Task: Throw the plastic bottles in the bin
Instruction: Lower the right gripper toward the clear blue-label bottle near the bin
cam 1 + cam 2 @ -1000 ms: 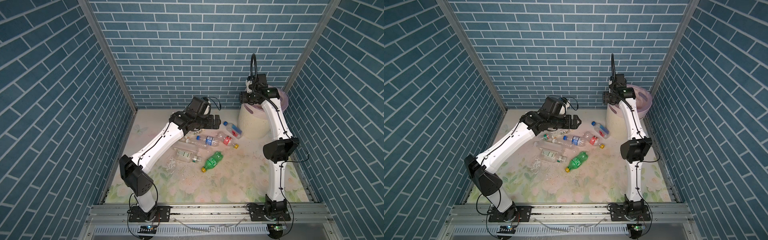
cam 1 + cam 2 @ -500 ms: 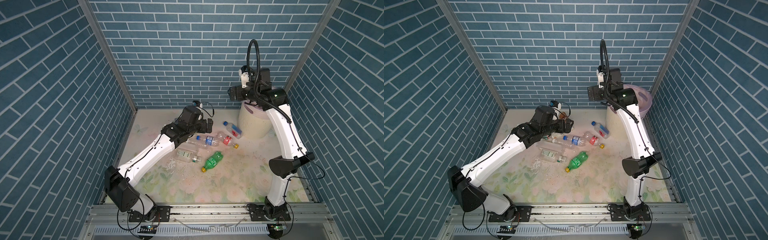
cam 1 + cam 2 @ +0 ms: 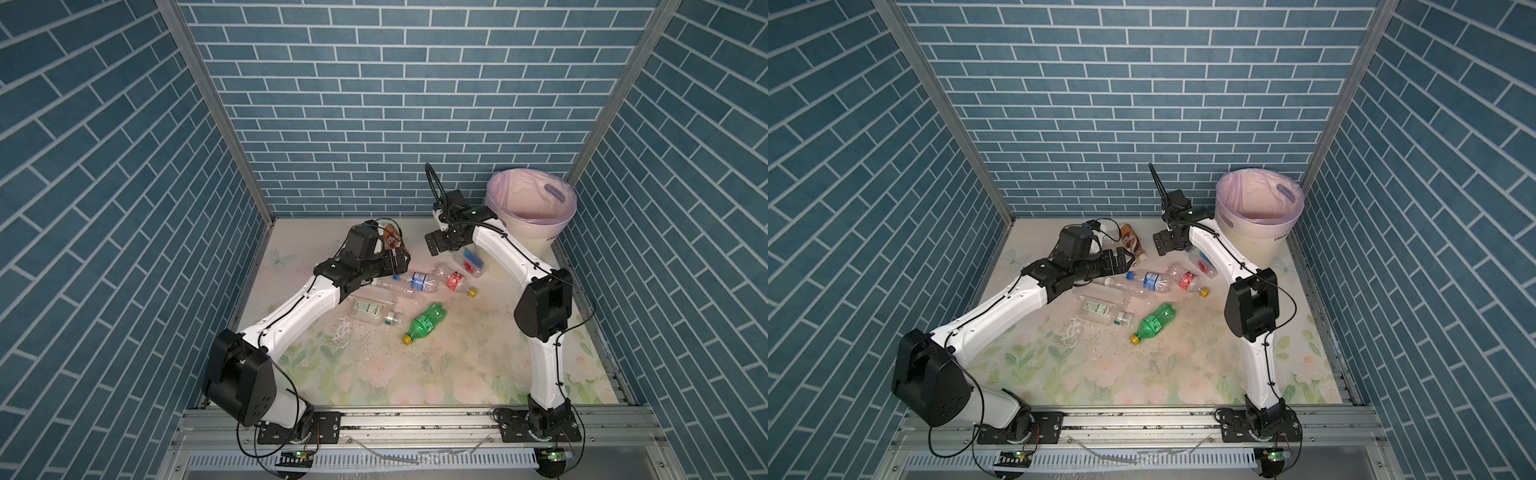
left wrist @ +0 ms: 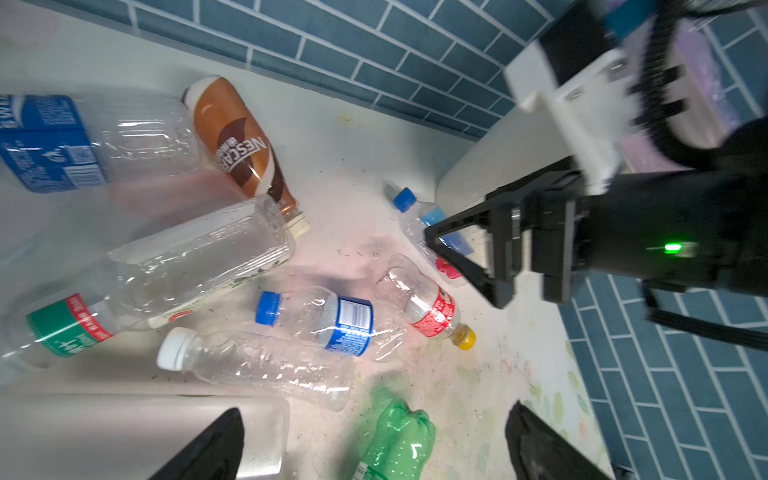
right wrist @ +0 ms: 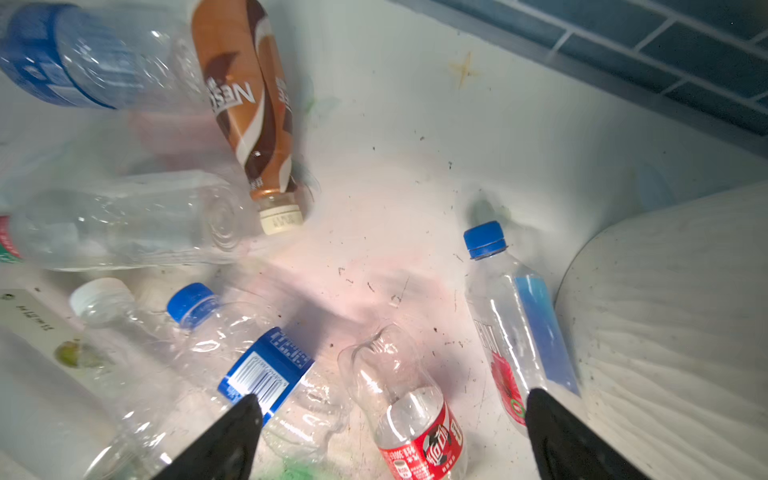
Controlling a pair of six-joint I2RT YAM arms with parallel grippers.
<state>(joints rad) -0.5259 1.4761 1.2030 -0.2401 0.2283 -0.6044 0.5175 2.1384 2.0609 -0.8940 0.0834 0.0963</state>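
The right arm (image 3: 503, 253) has swung off the bin (image 3: 524, 237) and come down at its 9 o'clock side, jaws wide open and empty over the red-labelled bottle (image 5: 419, 436) and the blue-capped bottle (image 5: 515, 328), both lying on the desk (image 3: 457, 374). The left arm (image 3: 299, 307) has drawn back to the left and come lower, jaws open and empty near the brown Nescafé bottle (image 4: 241, 153). The bin stands unshifted in the desk's 1 o'clock corner.

Blue brick-patterned walls (image 3: 374, 104) enclose a pale floral floor (image 3: 374, 374), evenly lit.
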